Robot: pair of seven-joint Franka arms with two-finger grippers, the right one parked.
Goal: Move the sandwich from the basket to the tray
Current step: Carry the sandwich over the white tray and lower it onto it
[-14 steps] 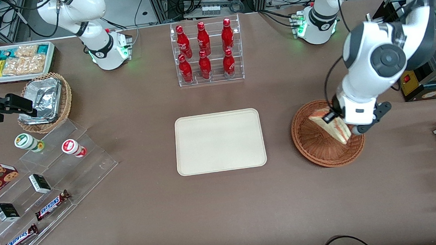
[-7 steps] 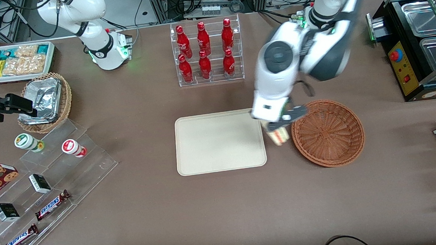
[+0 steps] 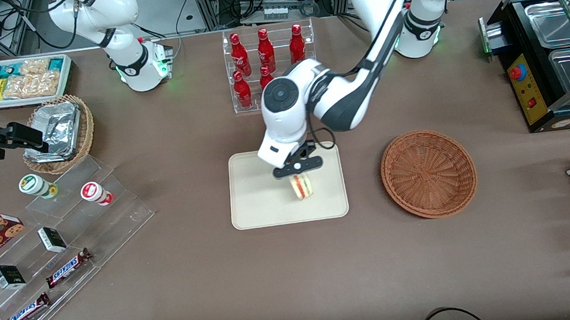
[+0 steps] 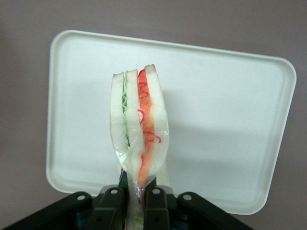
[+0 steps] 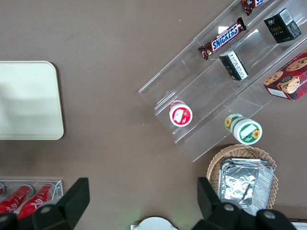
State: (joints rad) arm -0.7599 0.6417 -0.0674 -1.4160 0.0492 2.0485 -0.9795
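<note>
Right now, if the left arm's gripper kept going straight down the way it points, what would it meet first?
The gripper, shut on the layered triangular sandwich wedge, points at the flat cream rectangular tray. The sandwich's tip would likely touch it first; the gap is unclear.

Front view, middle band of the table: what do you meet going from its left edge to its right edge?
Tan basket holding foil → tray → sandwich hanging from the gripper above the tray → basket, with nothing in it.
</note>
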